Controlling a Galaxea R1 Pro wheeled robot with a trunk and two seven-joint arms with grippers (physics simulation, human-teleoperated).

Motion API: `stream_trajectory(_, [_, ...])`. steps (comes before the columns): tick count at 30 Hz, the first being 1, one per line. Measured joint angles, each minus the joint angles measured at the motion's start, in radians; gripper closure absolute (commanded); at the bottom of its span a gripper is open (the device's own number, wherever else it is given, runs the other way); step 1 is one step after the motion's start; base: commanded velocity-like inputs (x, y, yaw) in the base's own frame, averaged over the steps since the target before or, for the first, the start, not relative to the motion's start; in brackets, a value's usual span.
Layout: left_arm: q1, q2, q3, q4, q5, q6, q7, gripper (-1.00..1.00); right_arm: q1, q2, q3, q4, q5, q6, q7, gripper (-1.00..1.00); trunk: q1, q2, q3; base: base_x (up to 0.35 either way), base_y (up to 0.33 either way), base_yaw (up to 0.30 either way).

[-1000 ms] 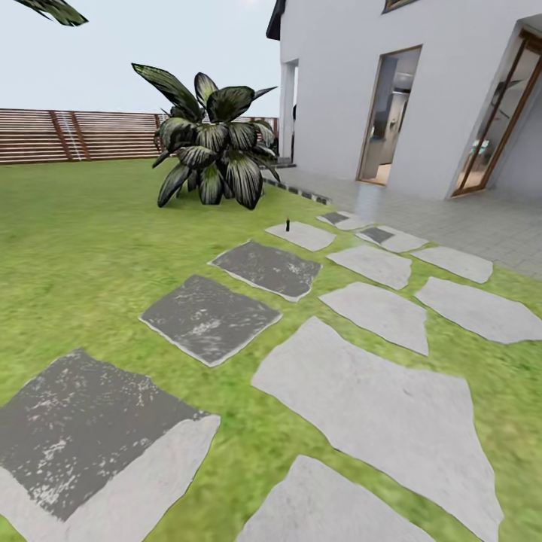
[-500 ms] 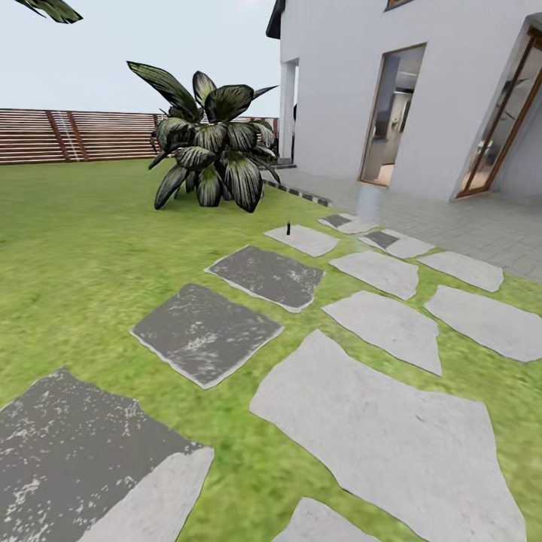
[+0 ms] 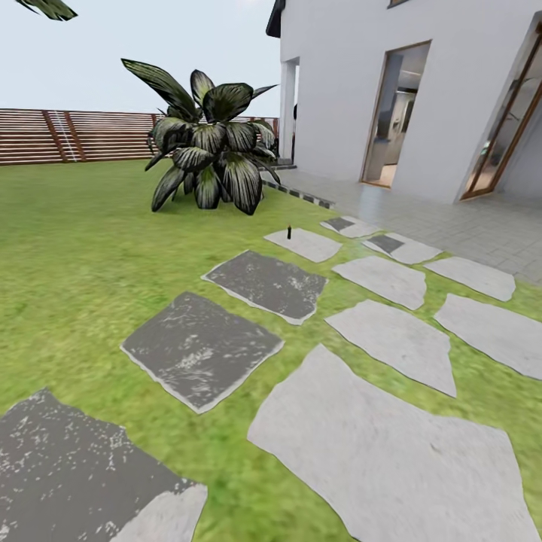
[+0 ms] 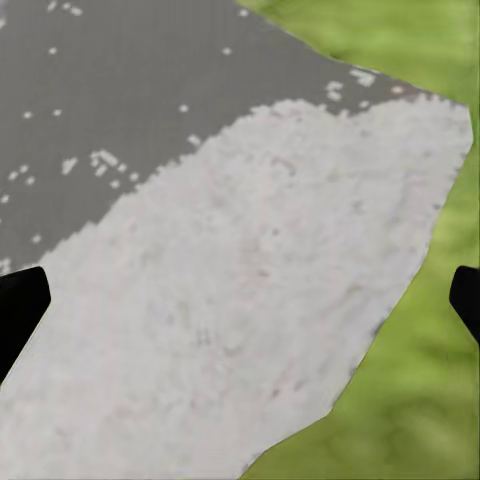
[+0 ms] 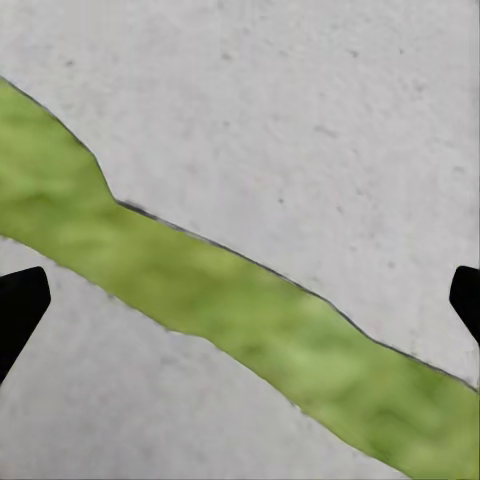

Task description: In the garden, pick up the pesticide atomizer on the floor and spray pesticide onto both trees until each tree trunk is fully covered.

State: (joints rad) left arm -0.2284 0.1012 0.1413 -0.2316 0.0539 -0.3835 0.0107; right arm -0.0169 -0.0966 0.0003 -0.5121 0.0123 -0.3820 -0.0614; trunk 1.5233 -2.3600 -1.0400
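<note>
— Far ahead of both pincers, what stands on the floor (image 3: pixel 83 248)?
— The pesticide atomizer (image 3: pixel 289 232), upright, on a pale stepping stone.
— And the pincers?
— Left gripper (image 4: pixel 240 310) and right gripper (image 5: pixel 240 310) spread wide, holding nothing, over stones and grass; a dark-leaved plant (image 3: pixel 209 147) and white house (image 3: pixel 346 83) beyond.

Home garden (image 3: pixel 83 248): lawn, fence (image 3: pixel 75 135), house (image 3: pixel 339 90)
</note>
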Motion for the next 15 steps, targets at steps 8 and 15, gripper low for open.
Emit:
stream_trajectory(8, [0.0, 0.0, 0.0, 0.0, 0.0, 0.0, 0.0, -1.0, 0.0, 0.0, 0.001, 0.001, 0.0, 0.0, 0.0, -1.0, 0.0, 0.0, 0.0, 0.339, 0.0, 0.0])
stream_trajectory(15, [0.0, -0.001, 0.0, 0.0, 0.0, 0.0, 0.0, -1.0, 0.0, -0.001, 0.001, -0.001, 0.0, 0.0, 0.001, -1.0, 0.0, 0.0, 0.0, 0.339, 0.0, 0.0])
